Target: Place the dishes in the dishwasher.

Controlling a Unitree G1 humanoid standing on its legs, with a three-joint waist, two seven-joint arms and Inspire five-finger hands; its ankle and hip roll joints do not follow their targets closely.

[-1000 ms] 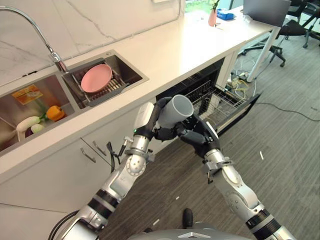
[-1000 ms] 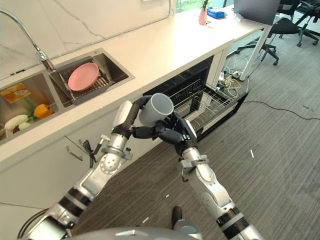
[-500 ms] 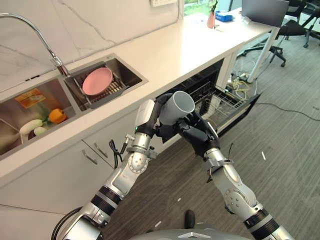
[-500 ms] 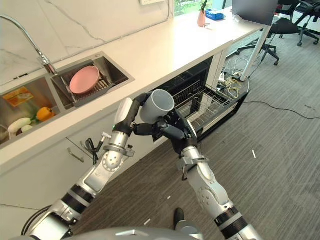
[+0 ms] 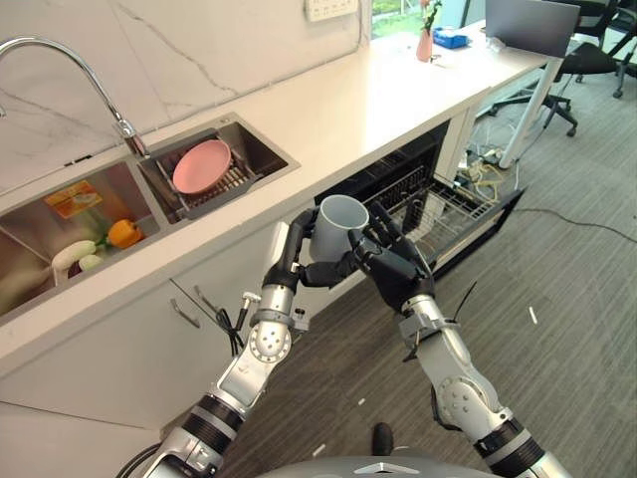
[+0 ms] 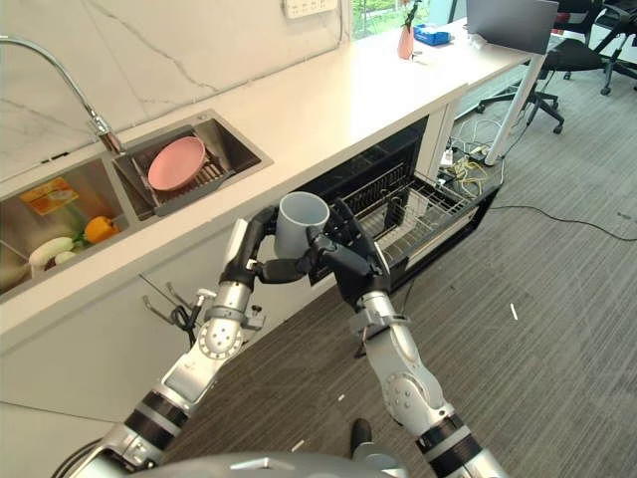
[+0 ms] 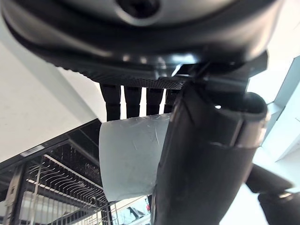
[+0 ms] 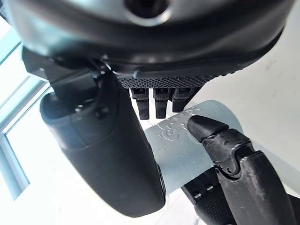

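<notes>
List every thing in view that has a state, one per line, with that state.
grey cup: upright, mouth up, held in the air between both hands.
left hand: fingers curled round the cup.
right hand: fingers against the cup's other side.
dishwasher: open.
lower rack: pulled out.
pink plate: resting tilted on the sink rack.
faucet: no water running.

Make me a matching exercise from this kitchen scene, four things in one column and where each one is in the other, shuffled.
Things:
1. grey cup
2. pink plate
3. pink vase
4. dishwasher rack

Places:
A. far end of the countertop
B. pulled out below the counter
C. between the left hand and right hand
D. on the sink drainer

Pairs: 1-C, 2-D, 3-A, 4-B
</notes>
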